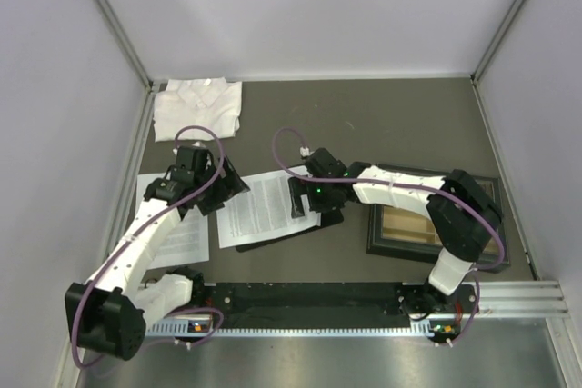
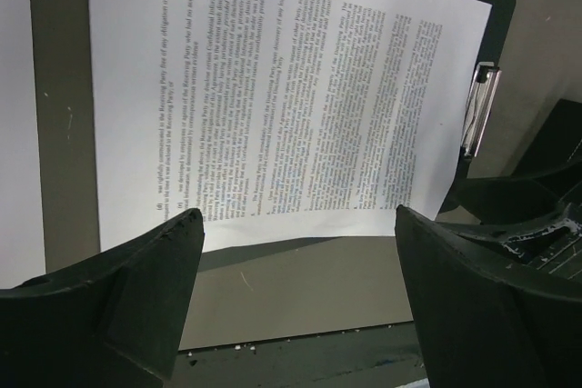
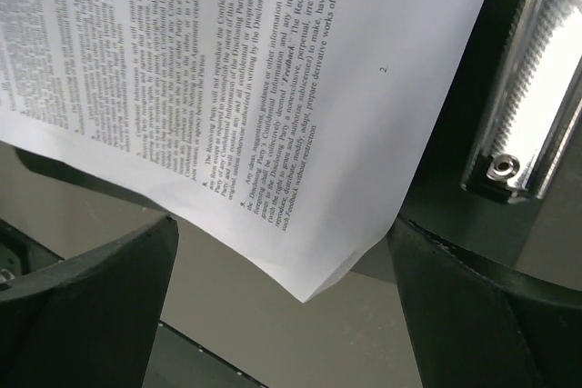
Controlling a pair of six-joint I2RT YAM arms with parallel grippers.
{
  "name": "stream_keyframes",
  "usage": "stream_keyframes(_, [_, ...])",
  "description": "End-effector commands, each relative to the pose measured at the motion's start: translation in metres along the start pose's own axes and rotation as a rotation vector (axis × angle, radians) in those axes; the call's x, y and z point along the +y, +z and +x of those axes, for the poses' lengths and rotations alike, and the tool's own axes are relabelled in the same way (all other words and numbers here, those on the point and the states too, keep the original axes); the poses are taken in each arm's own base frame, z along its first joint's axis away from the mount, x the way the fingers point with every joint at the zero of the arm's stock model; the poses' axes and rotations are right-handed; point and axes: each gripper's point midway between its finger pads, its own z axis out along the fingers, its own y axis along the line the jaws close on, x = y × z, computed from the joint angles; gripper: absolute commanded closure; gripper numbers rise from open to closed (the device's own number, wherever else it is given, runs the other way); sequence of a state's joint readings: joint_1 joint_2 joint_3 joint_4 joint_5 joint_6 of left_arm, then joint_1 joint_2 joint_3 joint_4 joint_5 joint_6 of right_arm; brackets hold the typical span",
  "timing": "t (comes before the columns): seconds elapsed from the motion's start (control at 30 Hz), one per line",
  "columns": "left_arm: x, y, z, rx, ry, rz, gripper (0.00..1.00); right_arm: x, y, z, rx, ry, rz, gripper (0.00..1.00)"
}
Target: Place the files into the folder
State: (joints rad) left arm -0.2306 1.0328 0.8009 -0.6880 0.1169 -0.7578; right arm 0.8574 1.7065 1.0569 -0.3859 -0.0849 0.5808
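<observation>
One file sheet [image 1: 264, 206] with dense black text lies skewed on the black folder [image 1: 277, 239], overhanging its left and near edges. A second sheet [image 1: 182, 233] lies at the left, partly under my left arm. My left gripper [image 1: 223, 190] is open and empty at the first sheet's left edge; in the left wrist view its gripper [image 2: 296, 261] hovers over the sheet's edge. The silver clip [image 2: 479, 111] is beyond it. My right gripper [image 1: 305, 197] is open over the clip end; its gripper [image 3: 282, 288] straddles the sheet's corner [image 3: 309, 279] beside the clip [image 3: 527, 115].
A folded white shirt [image 1: 195, 106] lies at the back left. A dark-framed tray [image 1: 427, 220] stands right of the folder under my right arm. A black rail [image 1: 309, 295] runs along the near edge. Grey walls close in on the left, the right and the back.
</observation>
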Motion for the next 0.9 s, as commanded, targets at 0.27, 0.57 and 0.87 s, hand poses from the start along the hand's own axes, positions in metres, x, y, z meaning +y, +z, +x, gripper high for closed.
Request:
stream_keyframes(0.27, [-0.020,0.019,0.000,0.032,-0.011,0.107,0.11,-0.015,-0.025,-0.040,-0.085,-0.074,0.139,0.09])
stream_keyframes(0.57, [-0.026,0.055,0.021,0.145,-0.030,0.136,0.13,-0.049,-0.008,-0.070,-0.063,-0.146,0.189,0.55])
stream_keyframes(0.87, [-0.047,0.070,0.048,0.206,-0.005,0.160,0.13,-0.057,0.017,-0.083,-0.049,-0.163,0.234,0.69])
